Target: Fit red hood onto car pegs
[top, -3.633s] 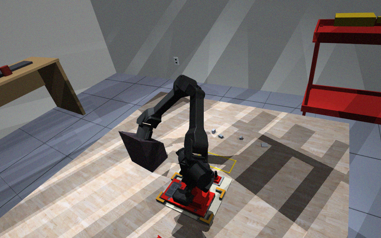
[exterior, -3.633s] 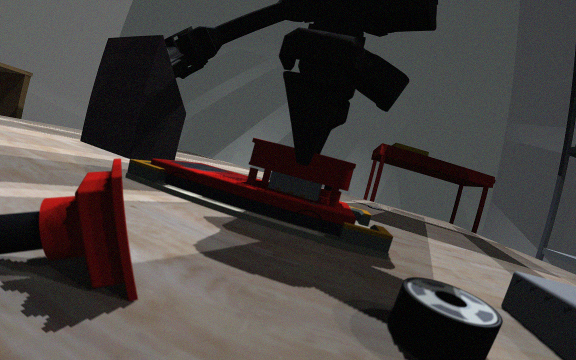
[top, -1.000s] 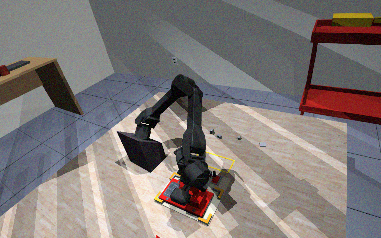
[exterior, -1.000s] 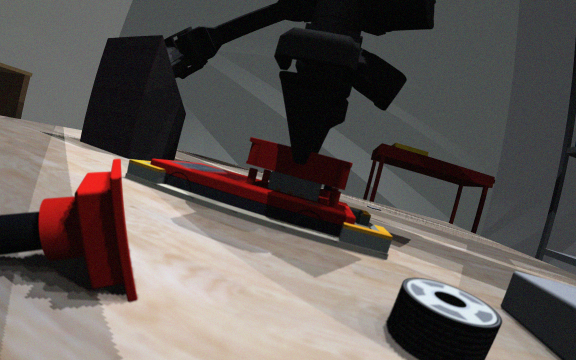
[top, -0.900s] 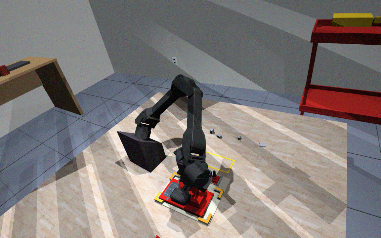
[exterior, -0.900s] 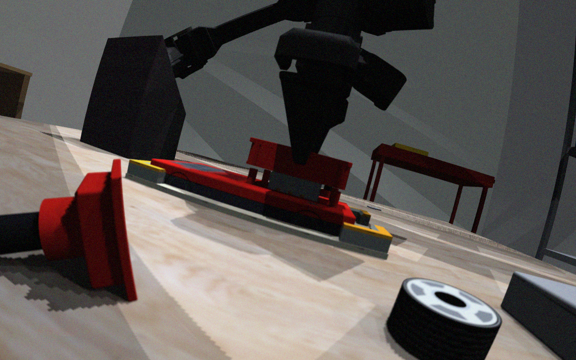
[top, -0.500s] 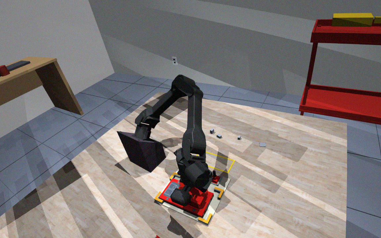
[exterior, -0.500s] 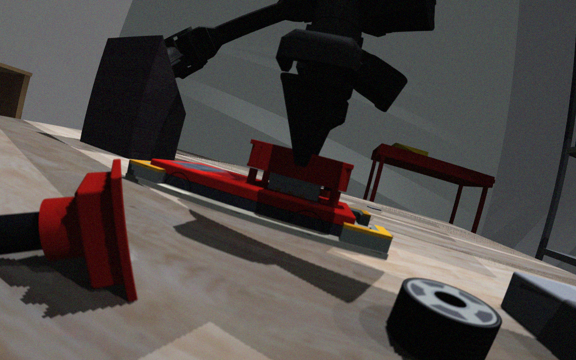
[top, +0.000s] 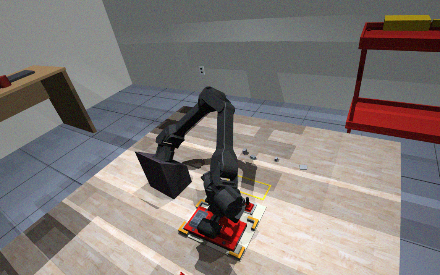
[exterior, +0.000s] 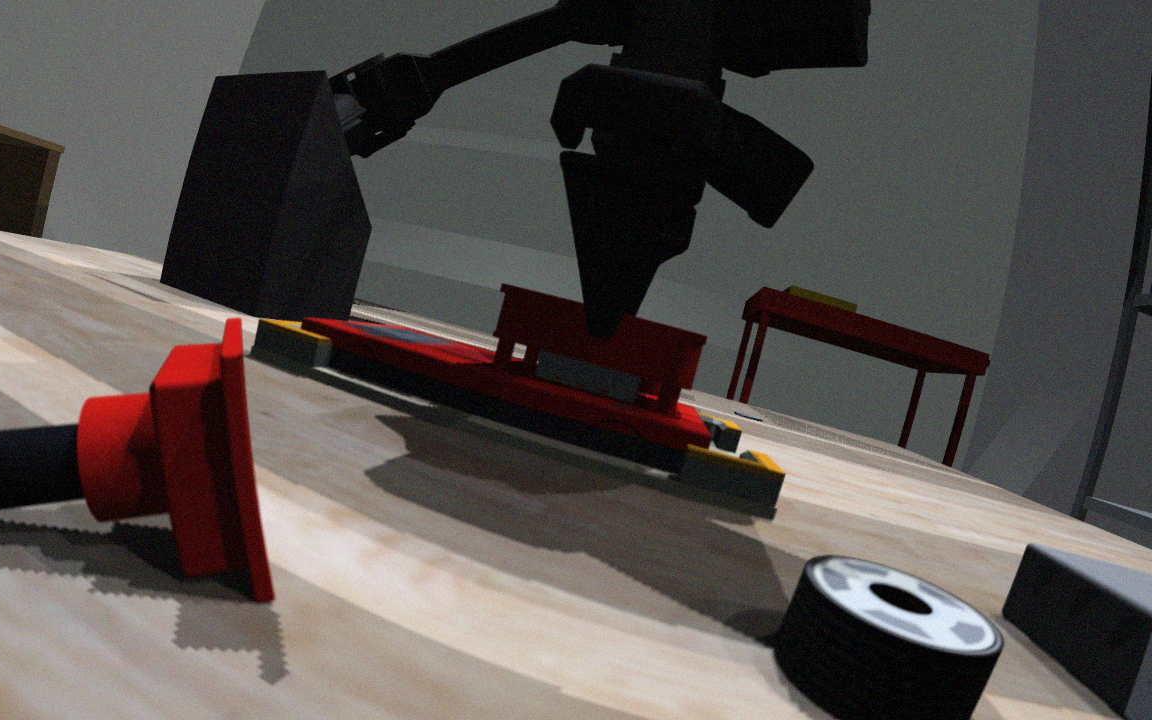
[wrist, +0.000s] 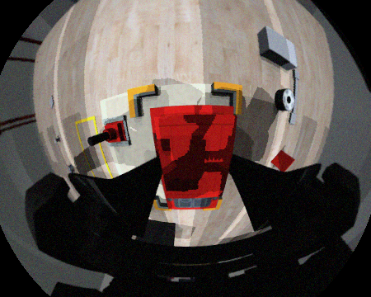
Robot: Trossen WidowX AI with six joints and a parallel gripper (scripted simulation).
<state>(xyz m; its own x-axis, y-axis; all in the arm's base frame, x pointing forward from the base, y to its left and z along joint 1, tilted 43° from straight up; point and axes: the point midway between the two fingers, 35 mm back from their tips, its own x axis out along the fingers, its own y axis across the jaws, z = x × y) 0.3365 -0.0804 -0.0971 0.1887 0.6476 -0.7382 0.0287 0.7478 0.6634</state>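
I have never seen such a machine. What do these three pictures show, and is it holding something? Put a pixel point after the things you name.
It is one black robot arm. The top picture looks down from above, the exterior one from near table height, the wrist one from the arm itself. Its gripper (top: 217,235) (exterior: 602,333) (wrist: 195,157) holds a red hood (exterior: 553,326) (wrist: 194,153) over a toy car body (top: 191,225) (exterior: 437,358). On the table also lie a wheel (exterior: 893,626) (wrist: 285,100) and a grey block (exterior: 1126,626) (wrist: 276,47).

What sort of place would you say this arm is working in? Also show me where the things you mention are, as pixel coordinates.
Probably a workshop or lab: a red wheeled cart (top: 411,43), a wooden bench (top: 73,102) and a jig (top: 253,222) (exterior: 732,479) (wrist: 227,87) on the table suggest it.
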